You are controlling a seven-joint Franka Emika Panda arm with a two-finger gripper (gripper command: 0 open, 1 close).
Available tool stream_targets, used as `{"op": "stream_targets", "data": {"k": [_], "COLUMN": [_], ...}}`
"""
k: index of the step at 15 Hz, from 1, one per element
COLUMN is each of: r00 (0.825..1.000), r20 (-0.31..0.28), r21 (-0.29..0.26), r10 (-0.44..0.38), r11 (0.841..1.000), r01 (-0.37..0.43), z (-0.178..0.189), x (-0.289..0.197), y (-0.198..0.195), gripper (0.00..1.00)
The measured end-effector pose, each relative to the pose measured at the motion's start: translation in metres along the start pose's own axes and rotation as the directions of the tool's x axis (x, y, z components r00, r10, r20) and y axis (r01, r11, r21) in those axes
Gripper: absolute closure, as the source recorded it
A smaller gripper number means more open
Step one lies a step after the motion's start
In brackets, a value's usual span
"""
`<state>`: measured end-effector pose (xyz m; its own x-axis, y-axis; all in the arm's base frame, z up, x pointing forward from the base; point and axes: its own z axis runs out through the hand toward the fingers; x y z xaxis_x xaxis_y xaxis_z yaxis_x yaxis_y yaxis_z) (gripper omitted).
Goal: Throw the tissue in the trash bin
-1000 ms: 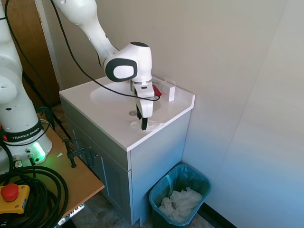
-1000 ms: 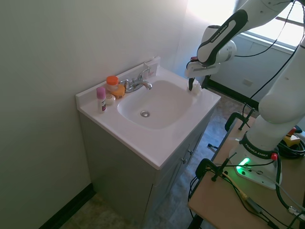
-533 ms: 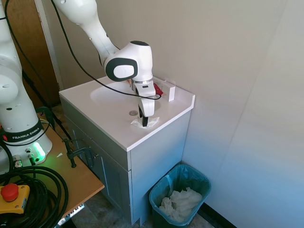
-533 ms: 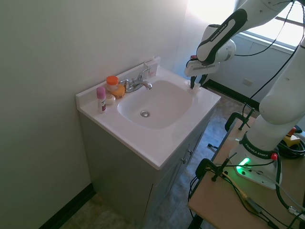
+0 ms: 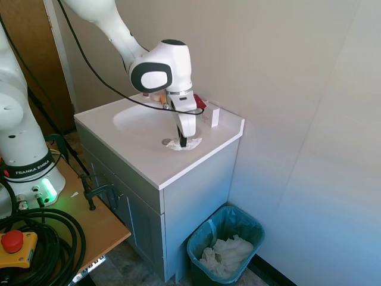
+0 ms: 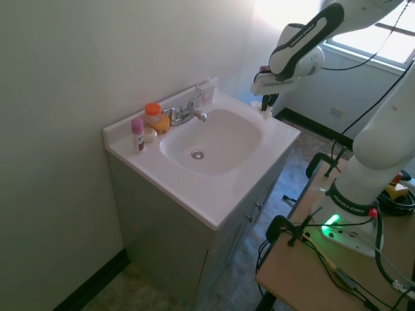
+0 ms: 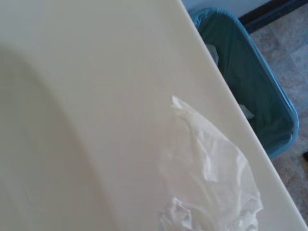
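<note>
The tissue (image 5: 186,145) is a small crumpled white scrap hanging just above the right end of the white vanity top (image 5: 149,164), pinched in my gripper (image 5: 183,142), which is shut on it. From the other side the gripper (image 6: 264,111) hovers over the counter's far corner with a bit of the tissue (image 6: 266,116) under it. The wrist view shows the tissue (image 7: 207,178) above the counter edge and the trash bin (image 7: 250,72) below. On the floor to the right of the vanity stands the teal trash bin (image 5: 199,253), with a bag liner.
A heap of crumpled white paper (image 5: 226,253) lies inside the bin. A small white box (image 5: 215,117) stands at the counter's back corner. The sink basin (image 6: 220,139), faucet (image 6: 188,114) and small bottles (image 6: 138,133) take up the rest of the top. A wall runs close behind.
The gripper has risen from the counter and shifted slightly towards the back wall, and the tissue has come up off the surface with it.
</note>
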<state>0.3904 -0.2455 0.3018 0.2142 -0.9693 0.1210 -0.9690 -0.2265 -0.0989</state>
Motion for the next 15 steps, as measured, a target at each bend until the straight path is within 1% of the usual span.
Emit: {"op": "stream_targets", "data": {"k": [2,3,4,6,8,9,11,13,14,15], "r00": [0.998,0.993,0.985,0.957,0.918,0.905,0.894,0.891,0.890,0.888], "r20": [-0.015,-0.027,-0.036,-0.054,-0.074,-0.080,-0.084,-0.083,-0.087,-0.089], "r21": [0.059,0.087,0.107,0.133,0.136,0.122,0.069,0.026,0.014,0.010], "r10": [0.067,0.112,0.167,0.286,0.390,0.418,0.441,0.447,0.448,0.452], "r11": [0.996,0.990,0.981,0.952,0.916,0.905,0.897,0.894,0.894,0.892], "r01": [-0.066,-0.109,-0.162,-0.277,-0.378,-0.407,-0.436,-0.446,-0.448,-0.453], "z": [-0.034,-0.048,-0.057,-0.057,-0.031,-0.012,0.033,0.076,0.091,0.100], "x": [0.020,0.037,0.056,0.100,0.140,0.153,0.168,0.177,0.182,0.186], "y": [0.008,0.015,0.022,0.038,0.046,0.045,0.034,0.022,0.017,0.013], "gripper": [1.00,1.00,1.00,1.00,1.00,1.00,1.00,1.00,1.00,0.00]}}
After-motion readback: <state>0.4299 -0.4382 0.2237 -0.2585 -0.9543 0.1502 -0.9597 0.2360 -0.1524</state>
